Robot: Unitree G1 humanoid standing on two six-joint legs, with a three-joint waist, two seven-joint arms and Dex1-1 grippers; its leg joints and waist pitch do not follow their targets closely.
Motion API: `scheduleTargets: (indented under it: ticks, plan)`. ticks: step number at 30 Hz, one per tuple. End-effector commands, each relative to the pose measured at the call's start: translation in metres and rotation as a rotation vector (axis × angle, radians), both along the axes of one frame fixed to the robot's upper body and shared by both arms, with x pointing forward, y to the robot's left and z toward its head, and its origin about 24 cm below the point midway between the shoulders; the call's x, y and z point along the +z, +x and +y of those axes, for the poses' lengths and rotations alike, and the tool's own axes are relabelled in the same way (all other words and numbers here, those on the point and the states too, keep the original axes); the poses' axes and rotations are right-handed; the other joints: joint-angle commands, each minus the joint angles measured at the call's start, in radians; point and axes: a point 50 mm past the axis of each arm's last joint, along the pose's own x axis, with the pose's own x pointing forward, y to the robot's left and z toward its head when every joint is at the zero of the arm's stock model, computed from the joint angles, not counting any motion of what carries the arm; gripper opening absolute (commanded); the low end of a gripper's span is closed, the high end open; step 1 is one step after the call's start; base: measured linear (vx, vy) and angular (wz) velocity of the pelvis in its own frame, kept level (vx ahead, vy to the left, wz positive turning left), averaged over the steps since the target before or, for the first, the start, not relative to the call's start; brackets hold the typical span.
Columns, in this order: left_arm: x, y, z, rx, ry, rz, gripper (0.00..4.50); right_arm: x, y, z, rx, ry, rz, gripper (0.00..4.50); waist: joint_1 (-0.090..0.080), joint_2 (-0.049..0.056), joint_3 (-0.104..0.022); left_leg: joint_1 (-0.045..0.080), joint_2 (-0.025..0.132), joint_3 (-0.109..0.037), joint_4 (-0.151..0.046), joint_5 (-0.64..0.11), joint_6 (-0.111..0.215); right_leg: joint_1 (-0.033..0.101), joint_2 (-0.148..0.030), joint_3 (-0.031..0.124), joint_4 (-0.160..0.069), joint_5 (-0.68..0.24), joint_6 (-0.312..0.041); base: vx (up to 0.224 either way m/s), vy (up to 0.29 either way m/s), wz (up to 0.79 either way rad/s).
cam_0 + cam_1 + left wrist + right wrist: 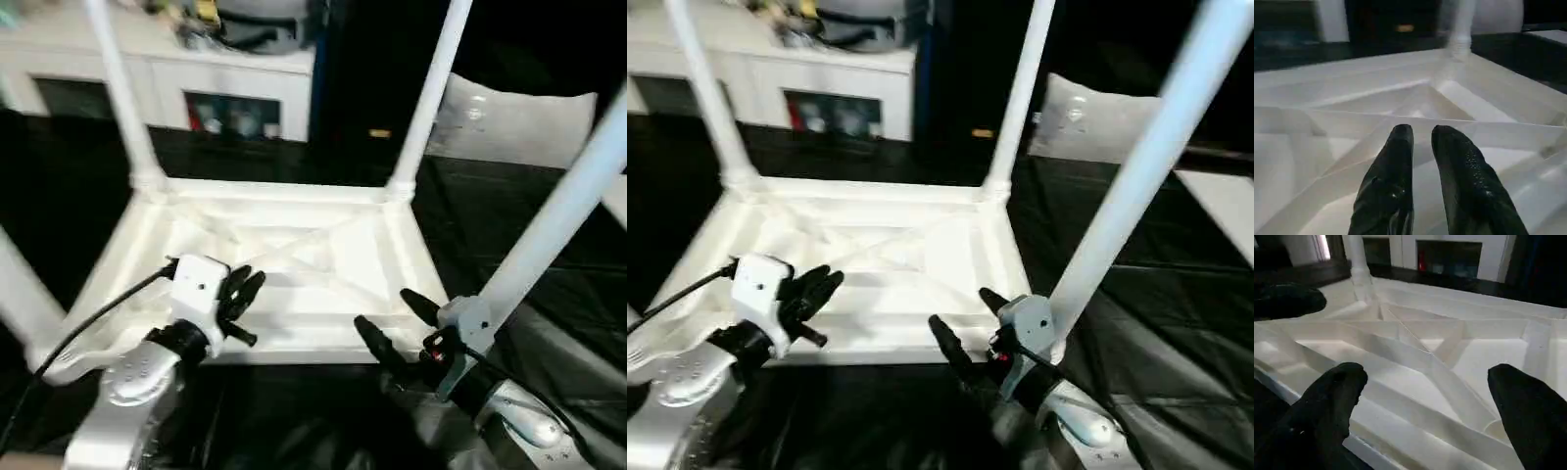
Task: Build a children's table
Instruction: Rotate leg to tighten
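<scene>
A: Head view first. Where is the table?

B: The table (294, 264) lies upside down on a dark floor (78, 176), ribbed underside up. Two far legs (431, 93) stand upright in their corner sockets; a near right leg (558, 220) slants up past the right arm, and a near left leg (20, 289) shows at the picture's edge. A white cabinet (235, 88) and a pale cushion (519, 122) sit behind.

A: And the grippers, from the same view?

B: The left gripper (243, 294) hangs over the near left part of the underside, jaws narrow, nothing between them. The right gripper (392, 323) sits at the table's near edge, just beside the foot of the near right leg, jaws spread wide and empty.

A: Left wrist?

B: The left gripper's two black fingers (1396, 181) stand close together with a thin gap, above the crossing ribs (1415, 98). They hold nothing; whether they touch the plastic I cannot tell. One far leg (1462, 29) rises from its socket beyond.

A: Right wrist?

B: The right gripper's fingers (1327, 406) stand far apart, framing the near rim (1415, 431) and the diagonal ribs between them. No rib is gripped. The left gripper's dark tip (1288, 298) shows over the far side, near another upright leg (1359, 264).
</scene>
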Motion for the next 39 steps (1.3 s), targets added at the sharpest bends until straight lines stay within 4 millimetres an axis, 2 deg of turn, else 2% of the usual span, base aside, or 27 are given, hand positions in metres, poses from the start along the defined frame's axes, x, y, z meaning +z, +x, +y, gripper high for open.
scheduleTargets:
  ticks: [1, 2, 3, 4, 5, 6, 7, 8, 9, 10, 11, 12, 14, 15, 16, 17, 18, 21, 22, 25, 26, 27, 29, 31, 33, 36, 39]
  plan:
    - [0.006, -0.001, -0.014, -0.200, -0.044, 0.001, 1.10, 0.001, 0.000, -0.006, 0.028, -0.023, 0.001, 4.50, -0.005, 0.021, -0.060, 0.049, 0.085, -0.073, -0.051, 0.615, 0.358, -0.059, -0.078, 0.050, -0.036, 0.384, -0.057, 0.064, 0.033, -0.03]
    - [0.005, -0.001, -0.017, -0.287, -0.025, 0.025, 1.24, 0.001, -0.001, -0.008, 0.046, -0.035, 0.006, 4.50, 0.010, 0.018, -0.066, 0.005, 0.044, -0.050, -0.047, 0.772, 0.292, -0.022, -0.083, 0.062, -0.032, 0.573, -0.041, 0.000, 0.000, 0.00]
    - [0.005, -0.001, -0.018, -0.306, -0.023, 0.030, 1.38, 0.001, -0.001, -0.008, 0.050, -0.038, 0.007, 4.50, 0.014, 0.001, -0.075, -0.011, 0.027, -0.034, -0.054, 0.757, 0.220, -0.001, -0.065, 0.063, -0.028, 0.684, -0.030, 0.000, 0.000, 0.00]
    - [0.003, 0.000, -0.018, -0.354, 0.004, 0.053, 1.38, 0.001, -0.001, -0.011, 0.059, -0.049, 0.008, 4.50, 0.016, 0.001, -0.073, -0.017, 0.023, -0.028, -0.060, 0.693, 0.188, 0.005, -0.064, 0.061, -0.030, 0.696, -0.033, 0.000, 0.000, 0.00]
    - [0.002, 0.001, -0.018, -0.388, 0.023, 0.070, 1.38, 0.001, -0.002, -0.012, 0.066, -0.058, 0.009, 4.50, 0.022, -0.003, -0.062, -0.025, 0.028, -0.016, -0.078, 0.484, 0.135, 0.007, -0.070, 0.063, -0.047, 0.638, -0.043, 0.000, 0.000, 0.00]
    - [0.001, 0.004, -0.020, -0.453, 0.046, 0.099, 1.51, 0.000, -0.002, -0.016, 0.081, -0.079, 0.021, 4.50, 0.029, 0.010, -0.046, -0.021, 0.043, -0.009, -0.097, 0.239, 0.096, 0.001, -0.081, 0.065, -0.066, 0.471, -0.079, 0.000, 0.000, 0.00]
    - [0.001, 0.005, -0.020, -0.461, 0.048, 0.102, 1.63, 0.000, -0.002, -0.017, 0.084, -0.081, 0.023, 4.50, 0.030, 0.009, -0.039, -0.017, 0.050, -0.006, -0.107, 0.127, 0.078, 0.000, -0.081, 0.064, -0.076, 0.358, -0.100, -0.068, -0.046, 0.00]
    - [0.001, 0.008, -0.023, -0.497, 0.055, 0.123, 1.74, 0.000, -0.003, -0.019, 0.104, -0.089, 0.038, 4.50, 0.031, 0.008, -0.028, -0.015, 0.059, -0.003, -0.125, -0.038, 0.049, 0.003, -0.082, 0.067, -0.086, 0.166, -0.138, -0.091, -0.042, -0.01]
    - [-0.001, 0.011, -0.026, -0.542, 0.074, 0.165, 1.81, 0.001, -0.004, -0.022, 0.129, -0.100, 0.052, 4.50, 0.032, 0.008, -0.024, -0.012, 0.063, -0.003, -0.131, -0.100, 0.038, 0.001, -0.082, 0.068, -0.091, 0.077, -0.152, -0.091, -0.042, -0.01]
    - [-0.003, 0.014, -0.027, -0.583, 0.098, 0.200, 1.87, 0.002, -0.006, -0.025, 0.150, -0.112, 0.060, 4.50, 0.039, 0.013, -0.022, 0.003, 0.070, 0.003, -0.133, -0.183, 0.021, -0.010, -0.085, 0.073, -0.100, -0.058, -0.171, -0.101, -0.033, 0.03]
    - [-0.005, 0.017, -0.029, -0.602, 0.120, 0.213, 1.96, 0.003, -0.006, -0.026, 0.163, -0.127, 0.065, 4.50, 0.040, 0.012, -0.016, -0.001, 0.070, 0.010, -0.138, -0.213, 0.010, -0.012, -0.083, 0.074, -0.109, -0.144, -0.171, -0.097, -0.025, 0.06]
    - [-0.007, 0.020, -0.030, -0.614, 0.135, 0.228, 2.08, 0.003, -0.008, -0.027, 0.182, -0.148, 0.075, 4.50, 0.043, 0.008, -0.003, 0.002, 0.071, 0.017, -0.145, -0.270, -0.010, -0.022, -0.085, 0.077, -0.121, -0.264, -0.153, -0.097, -0.025, 0.06]
    - [-0.008, 0.029, -0.036, -0.639, 0.151, 0.225, 2.23, 0.002, -0.011, -0.032, 0.207, -0.194, 0.091, 4.50, 0.043, 0.008, -0.007, 0.005, 0.072, 0.019, -0.143, -0.296, -0.035, -0.025, -0.093, 0.079, -0.132, -0.392, -0.116, -0.096, -0.011, 0.00]
    - [-0.008, 0.032, -0.038, -0.644, 0.154, 0.221, 2.27, 0.002, -0.011, -0.033, 0.210, -0.204, 0.094, 4.50, 0.043, 0.008, -0.007, 0.003, 0.073, 0.019, -0.144, -0.288, -0.036, -0.025, -0.094, 0.080, -0.135, -0.400, -0.107, -0.086, -0.008, -0.01]
    - [-0.007, 0.035, -0.041, -0.644, 0.154, 0.218, 2.27, 0.002, -0.012, -0.036, 0.209, -0.214, 0.099, 4.50, 0.043, 0.010, -0.013, -0.001, 0.075, 0.018, -0.145, -0.256, -0.036, -0.022, -0.092, 0.080, -0.130, -0.357, -0.106, 0.000, 0.000, 0.00]
    - [-0.007, 0.040, -0.046, -0.654, 0.162, 0.221, 2.32, 0.001, -0.014, -0.040, 0.215, -0.232, 0.106, 4.50, 0.042, 0.014, -0.017, -0.008, 0.077, 0.017, -0.146, -0.201, -0.022, -0.019, -0.090, 0.079, -0.121, -0.255, -0.120, 0.000, 0.000, 0.00]
    - [-0.007, 0.040, -0.046, -0.654, 0.162, 0.221, 2.40, 0.001, -0.014, -0.040, 0.215, -0.232, 0.106, 4.50, 0.041, 0.012, -0.019, -0.011, 0.077, 0.018, -0.147, -0.190, -0.011, -0.017, -0.088, 0.076, -0.119, -0.211, -0.131, 0.000, 0.000, 0.00]
    - [-0.009, 0.045, -0.055, -0.704, 0.198, 0.241, 2.40, 0.000, -0.016, -0.048, 0.222, -0.273, 0.118, 4.50, 0.041, 0.008, -0.019, -0.016, 0.075, 0.021, -0.144, -0.169, 0.004, -0.017, -0.088, 0.077, -0.118, -0.178, -0.142, 0.000, 0.000, 0.00]
    - [-0.011, 0.047, -0.058, -0.715, 0.217, 0.250, 2.40, -0.001, -0.016, -0.050, 0.216, -0.280, 0.120, 4.50, 0.039, 0.012, -0.021, -0.018, 0.075, 0.021, -0.142, -0.142, 0.014, -0.016, -0.088, 0.077, -0.115, -0.133, -0.152, 0.000, 0.000, 0.00]
    - [-0.014, 0.053, -0.065, -0.734, 0.246, 0.259, 2.40, 0.000, -0.013, -0.053, 0.189, -0.279, 0.112, 4.50, 0.041, 0.013, -0.031, -0.018, 0.077, 0.024, -0.134, -0.049, 0.046, -0.012, -0.088, 0.074, -0.103, 0.031, -0.187, 0.000, 0.000, 0.00]
    - [-0.016, 0.054, -0.071, -0.768, 0.243, 0.272, 2.40, 0.000, -0.011, -0.055, 0.168, -0.269, 0.120, 4.50, 0.042, 0.010, -0.040, -0.023, 0.077, 0.024, -0.126, 0.017, 0.067, -0.004, -0.089, 0.074, -0.090, 0.149, -0.201, 0.000, 0.000, 0.00]
    - [-0.016, 0.054, -0.071, -0.768, 0.243, 0.272, 2.40, 0.000, -0.011, -0.055, 0.168, -0.269, 0.120, 4.50, 0.045, 0.013, -0.048, -0.022, 0.074, 0.027, -0.119, 0.078, 0.091, -0.008, -0.084, 0.071, -0.080, 0.257, -0.214, 0.000, 0.000, 0.00]
    - [-0.018, 0.053, -0.074, -0.802, 0.241, 0.283, 2.40, 0.000, -0.010, -0.056, 0.148, -0.266, 0.132, 4.50, 0.045, 0.013, -0.046, -0.027, 0.074, 0.028, -0.116, 0.121, 0.127, -0.008, -0.087, 0.068, -0.073, 0.350, -0.231, 0.000, 0.000, 0.00]
    - [-0.020, 0.057, -0.081, -0.814, 0.254, 0.273, 2.24, 0.000, -0.007, -0.060, 0.119, -0.293, 0.119, 4.50, 0.046, 0.011, -0.041, -0.027, 0.076, 0.030, -0.119, 0.079, 0.135, -0.009, -0.089, 0.066, -0.080, 0.299, -0.236, 0.000, 0.000, 0.00]
    - [-0.023, 0.060, -0.081, -0.812, 0.276, 0.273, 2.03, 0.000, -0.007, -0.061, 0.122, -0.302, 0.113, 4.50, 0.045, 0.016, -0.037, -0.023, 0.083, 0.030, -0.126, 0.000, 0.113, -0.010, -0.092, 0.067, -0.090, 0.181, -0.237, 0.000, 0.000, 0.00]
    - [-0.025, 0.061, -0.082, -0.820, 0.290, 0.285, 1.77, 0.000, -0.008, -0.061, 0.125, -0.303, 0.113, 4.50, 0.045, 0.014, -0.030, -0.020, 0.085, 0.035, -0.133, -0.068, 0.078, -0.014, -0.091, 0.069, -0.099, 0.065, -0.229, 0.000, 0.000, 0.00]
    - [-0.028, 0.063, -0.083, -0.831, 0.314, 0.281, 1.54, -0.001, -0.009, -0.061, 0.124, -0.312, 0.112, 4.50, 0.044, 0.016, -0.030, -0.018, 0.088, 0.037, -0.135, -0.086, 0.056, -0.017, -0.092, 0.072, -0.104, 0.026, -0.217, 0.000, 0.000, 0.00]
